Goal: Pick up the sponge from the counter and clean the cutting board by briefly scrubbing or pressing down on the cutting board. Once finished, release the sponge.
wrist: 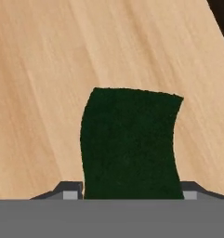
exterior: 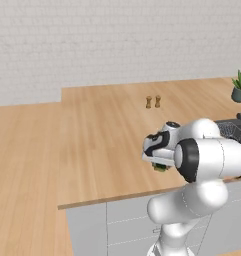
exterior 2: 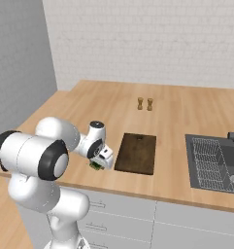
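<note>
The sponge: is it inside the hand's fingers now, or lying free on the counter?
Inside: in the hand view the dark green sponge fills the space between the fingertips of the hand, over the counter. Lifted or not, cannot tell.

Our white arm, dark at the joints

We see rounded glossy white links on the arm (exterior 2: 36, 155), black bands at each joint, a white hand with black trim, and two small grey fingertips (wrist: 71, 191) in the hand view.

I note the counter (exterior 2: 186, 112) is matt light wood planking; the sponge (wrist: 131, 144) has a rough, dark green scouring face; the cutting board (exterior 2: 136, 153) is dull dark wood.
</note>
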You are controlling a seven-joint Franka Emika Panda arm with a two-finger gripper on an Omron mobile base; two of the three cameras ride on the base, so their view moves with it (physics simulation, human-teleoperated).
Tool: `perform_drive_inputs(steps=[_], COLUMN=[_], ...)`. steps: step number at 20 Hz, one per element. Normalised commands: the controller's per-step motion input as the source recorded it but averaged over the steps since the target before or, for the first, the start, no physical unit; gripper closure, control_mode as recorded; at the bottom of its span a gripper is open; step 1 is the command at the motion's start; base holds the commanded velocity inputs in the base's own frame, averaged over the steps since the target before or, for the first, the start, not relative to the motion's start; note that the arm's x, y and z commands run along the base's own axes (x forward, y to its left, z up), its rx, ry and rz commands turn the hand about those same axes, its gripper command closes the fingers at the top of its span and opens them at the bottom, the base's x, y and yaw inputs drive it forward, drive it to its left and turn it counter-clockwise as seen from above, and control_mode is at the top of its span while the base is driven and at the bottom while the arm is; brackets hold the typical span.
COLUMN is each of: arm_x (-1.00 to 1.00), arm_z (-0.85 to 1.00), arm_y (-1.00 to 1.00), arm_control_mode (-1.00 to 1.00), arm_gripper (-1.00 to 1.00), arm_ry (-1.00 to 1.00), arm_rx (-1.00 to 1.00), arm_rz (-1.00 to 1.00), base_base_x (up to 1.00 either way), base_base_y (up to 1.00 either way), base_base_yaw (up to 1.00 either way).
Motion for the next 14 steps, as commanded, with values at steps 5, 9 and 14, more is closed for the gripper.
perform_drive_inputs(steps=[5,9,14], arm_x=[-0.08,-0.14,-0.19], arm_z=[-0.24,0.40,0.39], arm_y=[0.00,-0.02,-0.21], arm_control_mode=[-1.00,-1.00,-1.00], arm_gripper=[1.00,1.00,1.00], arm_ry=[-0.01,-0.08,-0.10], arm_rx=[0.00,0.00,0.00], arm_rz=[0.19,0.27,0.21], base_base_x=[0.00,0.00,0.00], base_base_y=[0.00,0.00,0.00], base_base_yaw=[0.00,0.00,0.00])
